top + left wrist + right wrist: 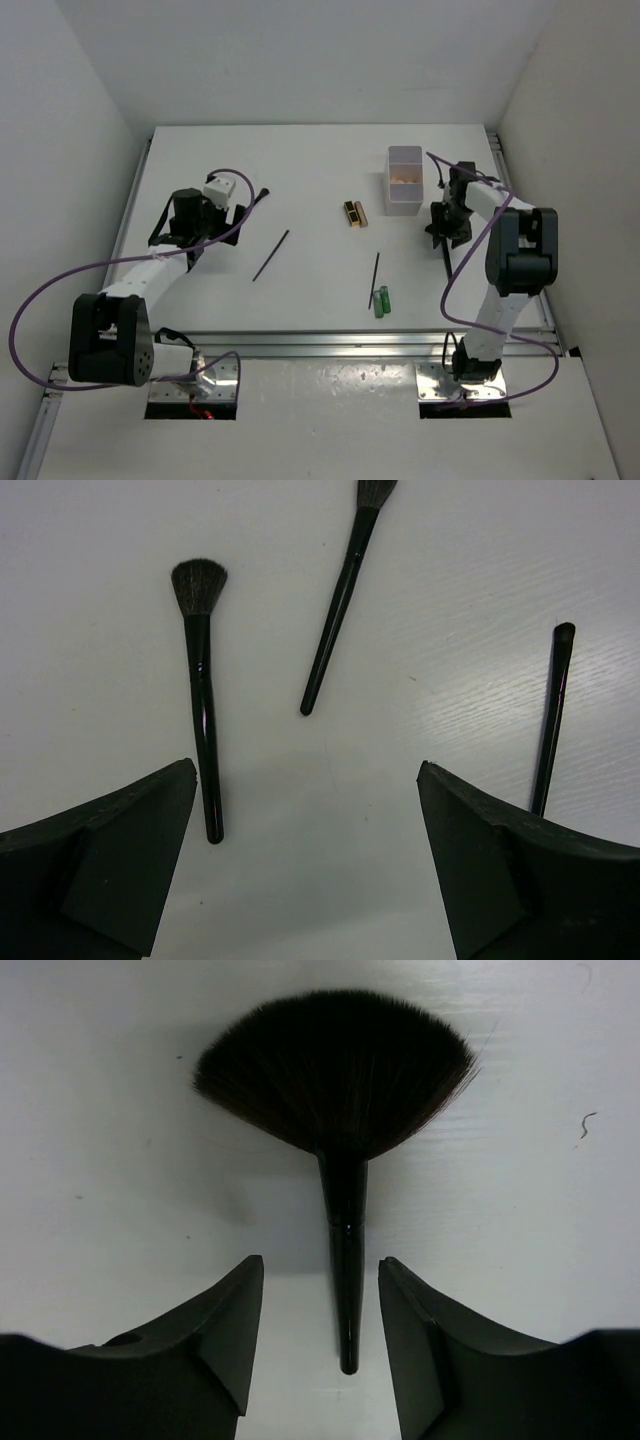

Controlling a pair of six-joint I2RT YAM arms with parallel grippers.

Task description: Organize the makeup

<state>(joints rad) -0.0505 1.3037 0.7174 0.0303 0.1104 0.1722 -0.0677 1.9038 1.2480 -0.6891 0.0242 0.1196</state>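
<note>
Between half-spread jaws of the right gripper (320,1265), the ungripped fan brush (335,1070) may skid if one touches first.

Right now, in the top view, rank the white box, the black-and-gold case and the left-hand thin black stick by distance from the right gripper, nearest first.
1. The white box, just beyond the right gripper, to its left.
2. The black-and-gold case, mid-table.
3. The thin black stick, left of centre.

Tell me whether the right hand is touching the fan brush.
Apart. The right wrist view shows table between the fan brush and each finger of the right hand.
</note>
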